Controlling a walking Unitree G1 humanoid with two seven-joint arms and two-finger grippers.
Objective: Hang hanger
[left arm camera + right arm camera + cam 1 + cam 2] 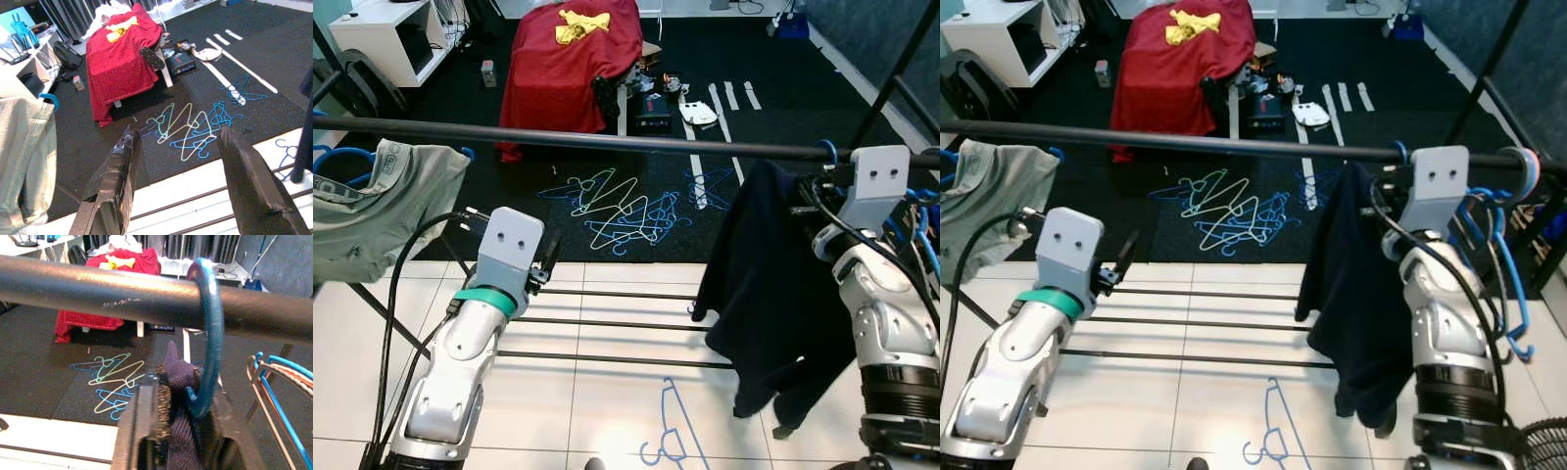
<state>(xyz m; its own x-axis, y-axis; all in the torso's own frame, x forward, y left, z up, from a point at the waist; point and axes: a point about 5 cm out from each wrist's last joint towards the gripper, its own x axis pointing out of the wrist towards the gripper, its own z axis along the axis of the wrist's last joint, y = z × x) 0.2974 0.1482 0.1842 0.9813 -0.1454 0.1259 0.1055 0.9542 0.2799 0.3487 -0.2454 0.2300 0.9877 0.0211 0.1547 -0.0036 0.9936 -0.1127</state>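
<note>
- A blue hanger [211,333] sat hooked over the black rail [607,143] of a clothes rack, toward the rail's right end, carrying a dark navy garment [773,284] that draped down over the white tiled floor [607,392].
- The right gripper [183,401] was raised just under the rail, its fingers closed on the hanger's neck and the bunched collar of the navy garment, as seen from the right wrist.
- The left gripper [178,161] hovered high at the left of the rack, fingers spread apart and holding nothing, pointed toward the far floor.
- A grey T-shirt [382,201] hung at the rail's left end on another blue hanger.
- More blue hangers [1498,255] hung at the far right, just beside the right arm.
- A single blue hanger [674,431] lay on the white tiles near the robot, below the navy garment.
- Beyond the rack, a tangled pile of blue and pale green hangers [622,211] lay on the dark carpet [509,176].
- Farther back, a red cloth [570,59] with a yellow patch covered a piece of furniture, with a white shelf unit [386,34] at the far left.
</note>
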